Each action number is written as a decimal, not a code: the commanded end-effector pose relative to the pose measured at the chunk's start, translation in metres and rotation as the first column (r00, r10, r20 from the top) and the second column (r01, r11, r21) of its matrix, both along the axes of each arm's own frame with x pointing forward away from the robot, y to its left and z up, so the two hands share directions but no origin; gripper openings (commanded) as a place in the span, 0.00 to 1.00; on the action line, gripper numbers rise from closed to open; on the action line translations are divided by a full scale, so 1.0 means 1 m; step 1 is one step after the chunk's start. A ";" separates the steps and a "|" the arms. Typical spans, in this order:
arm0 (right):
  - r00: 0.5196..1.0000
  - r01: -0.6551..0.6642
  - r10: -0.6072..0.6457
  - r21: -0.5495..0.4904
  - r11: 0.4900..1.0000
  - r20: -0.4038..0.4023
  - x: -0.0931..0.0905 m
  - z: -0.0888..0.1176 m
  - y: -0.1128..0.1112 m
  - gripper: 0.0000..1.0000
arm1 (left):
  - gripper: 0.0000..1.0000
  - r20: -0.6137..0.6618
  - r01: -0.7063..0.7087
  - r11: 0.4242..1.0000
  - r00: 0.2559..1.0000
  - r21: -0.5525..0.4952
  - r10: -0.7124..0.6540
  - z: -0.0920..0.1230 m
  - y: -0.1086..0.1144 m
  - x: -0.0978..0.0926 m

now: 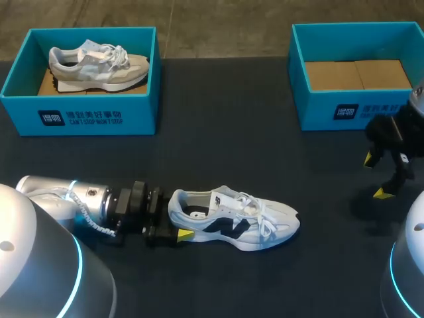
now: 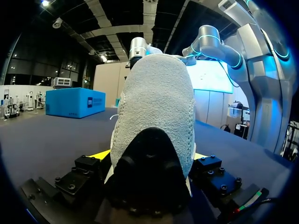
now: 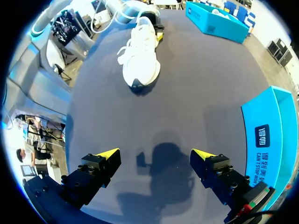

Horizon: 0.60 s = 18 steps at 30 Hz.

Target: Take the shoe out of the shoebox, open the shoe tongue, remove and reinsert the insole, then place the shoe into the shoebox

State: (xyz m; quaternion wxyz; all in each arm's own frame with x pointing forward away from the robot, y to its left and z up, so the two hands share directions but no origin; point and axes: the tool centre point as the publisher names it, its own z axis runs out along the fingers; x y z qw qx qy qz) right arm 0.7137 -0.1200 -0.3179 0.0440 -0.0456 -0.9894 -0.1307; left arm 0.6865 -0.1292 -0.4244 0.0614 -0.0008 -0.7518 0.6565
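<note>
"Clamping anything, the left hand (image 1: 175,222)?"
"Yes, the heel of the white mesh sneaker with black logo (image 1: 238,222), which lies on its sole on the dark counter (image 1: 218,152), well apart from both boxes."
"And the right hand (image 3: 156,156)?"
"Fingers apart above the counter, near the front wall of the right teal cardboard shoebox (image 1: 318,109). A grey sneaker (image 1: 93,65) fills the left teal shoebox (image 1: 99,116)."
</note>
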 end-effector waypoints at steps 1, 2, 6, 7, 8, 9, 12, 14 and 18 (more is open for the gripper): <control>1.000 0.002 -0.003 -0.081 0.997 -0.016 0.003 0.015 0.031 1.00 | 0.00 0.001 -0.004 1.000 1.000 0.000 0.004 -0.003 0.003 -0.001; 1.000 0.006 -0.008 -0.097 0.995 -0.026 0.003 0.017 0.038 1.00 | 0.00 0.001 -0.004 1.000 1.000 0.000 0.004 -0.003 0.003 -0.001; 0.999 0.002 -0.006 -0.143 0.990 -0.032 0.001 0.025 0.069 1.00 | 0.00 0.001 -0.004 1.000 1.000 0.000 0.004 -0.003 0.003 -0.001; 0.999 0.005 -0.011 -0.161 0.987 -0.034 0.000 0.027 0.076 1.00 | 0.00 0.001 -0.004 1.000 1.000 0.000 0.004 -0.003 0.003 -0.001; 0.999 -0.001 -0.005 -0.170 0.985 -0.036 -0.001 0.030 0.085 1.00 | 0.00 0.001 -0.004 1.000 1.000 0.000 0.004 -0.003 0.003 -0.001; 0.999 -0.001 -0.006 -0.175 0.985 -0.037 -0.002 0.033 0.092 1.00 | 0.00 0.001 -0.004 1.000 1.000 0.000 0.004 -0.003 0.003 -0.001; 0.999 -0.008 0.000 -0.211 0.978 -0.037 -0.006 0.039 0.115 1.00 | 0.00 0.001 -0.004 1.000 1.000 0.000 0.004 -0.003 0.003 -0.001; 0.999 -0.008 -0.002 -0.239 0.971 -0.038 -0.009 0.041 0.130 1.00 | 0.00 0.001 -0.004 1.000 1.000 0.000 0.004 -0.003 0.003 -0.001; 0.999 -0.015 0.001 -0.264 0.964 -0.052 -0.016 0.041 0.157 1.00 | 0.00 0.001 -0.004 1.000 1.000 0.000 0.004 -0.003 0.003 -0.001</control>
